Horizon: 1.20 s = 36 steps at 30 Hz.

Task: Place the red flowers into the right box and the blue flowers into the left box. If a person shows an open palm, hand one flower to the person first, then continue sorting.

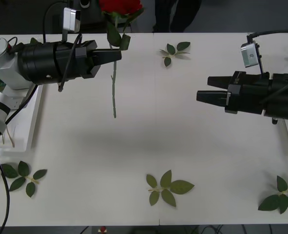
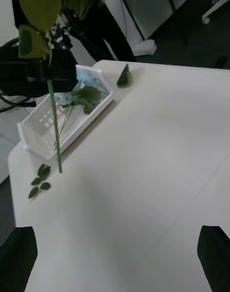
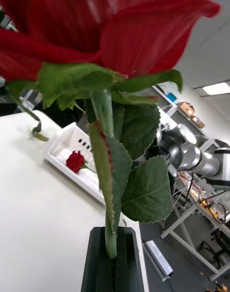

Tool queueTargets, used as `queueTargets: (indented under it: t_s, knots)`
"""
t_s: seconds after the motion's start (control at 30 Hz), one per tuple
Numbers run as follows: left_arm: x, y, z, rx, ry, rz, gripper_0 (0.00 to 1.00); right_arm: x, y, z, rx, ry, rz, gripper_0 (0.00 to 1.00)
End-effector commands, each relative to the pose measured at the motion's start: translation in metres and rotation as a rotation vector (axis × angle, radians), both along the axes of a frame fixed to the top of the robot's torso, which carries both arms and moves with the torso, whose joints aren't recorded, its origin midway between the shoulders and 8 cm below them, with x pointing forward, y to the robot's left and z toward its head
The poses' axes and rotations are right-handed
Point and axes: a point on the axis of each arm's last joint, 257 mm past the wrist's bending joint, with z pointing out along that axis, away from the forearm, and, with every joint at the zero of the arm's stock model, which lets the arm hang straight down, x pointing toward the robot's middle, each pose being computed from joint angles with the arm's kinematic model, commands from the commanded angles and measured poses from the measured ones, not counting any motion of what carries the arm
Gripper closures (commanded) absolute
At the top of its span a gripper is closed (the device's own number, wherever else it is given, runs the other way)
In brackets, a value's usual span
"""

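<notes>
Holding: the left gripper (image 1: 115, 55) was clamped on the stem of a red rose (image 1: 120, 6), raised over the far left part of the table (image 1: 148, 141).
Grip point: the black fingers (image 3: 112, 268) pinched the stem just under the leaves, so the bloom stood above them and the long bare stem hung free below, clear of the table.
Reason for the lift: carried that high, the stem could likely pass across without dragging on the loose leaf sprigs (image 1: 167, 187).
Left box (image 2: 67, 122): it sat at the table's left edge beside the left arm, with blue flowers (image 2: 79, 94) already lying in it.
Right box (image 3: 72, 150): across the table, it held one red rose (image 3: 75, 161); the held rose probably belonged there too.
Right gripper (image 1: 200, 92): it was moving above the table's right side, well apart from the rose, fingers spread wide and empty, perhaps placed to receive the flower.
</notes>
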Motion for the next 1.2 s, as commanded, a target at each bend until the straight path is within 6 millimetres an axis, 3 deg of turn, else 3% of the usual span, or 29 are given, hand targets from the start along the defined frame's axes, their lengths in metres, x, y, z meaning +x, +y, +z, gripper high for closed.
queueTargets:
  t_s: [0.03,0.2,0.33,0.7,0.87,0.97,1.13,1.17,1.2]
  knots:
    - [-0.001,-0.045,0.037,-0.035,-0.084,-0.039,1.00,-0.001,0.017,-0.002,0.076,0.043,0.046,0.03]
    - [0.013,-0.068,0.038,-0.039,-0.073,0.010,1.00,0.004,0.037,-0.013,0.123,0.059,0.065,0.03]
    - [0.014,-0.076,0.037,-0.046,-0.066,0.014,1.00,0.009,0.060,-0.017,0.167,0.060,0.077,0.03]
    - [0.015,-0.087,0.029,-0.034,-0.057,0.023,1.00,0.021,0.103,0.003,0.290,0.052,0.097,0.03]
    - [0.015,-0.088,0.028,-0.030,-0.055,0.022,1.00,0.028,0.120,0.005,0.296,0.038,0.082,0.08]
    - [0.015,-0.089,0.027,-0.029,-0.056,0.022,1.00,0.032,0.127,0.006,0.296,0.032,0.071,0.16]
    - [0.015,-0.089,0.027,-0.028,-0.054,0.020,1.00,0.038,0.141,0.008,0.306,0.032,0.055,0.51]
    - [0.015,-0.089,0.027,-0.028,-0.054,0.020,1.00,0.038,0.141,0.008,0.306,0.032,0.055,0.51]
    - [0.015,-0.089,0.026,-0.026,-0.054,0.020,1.00,0.039,0.144,0.008,0.301,0.032,0.060,0.60]
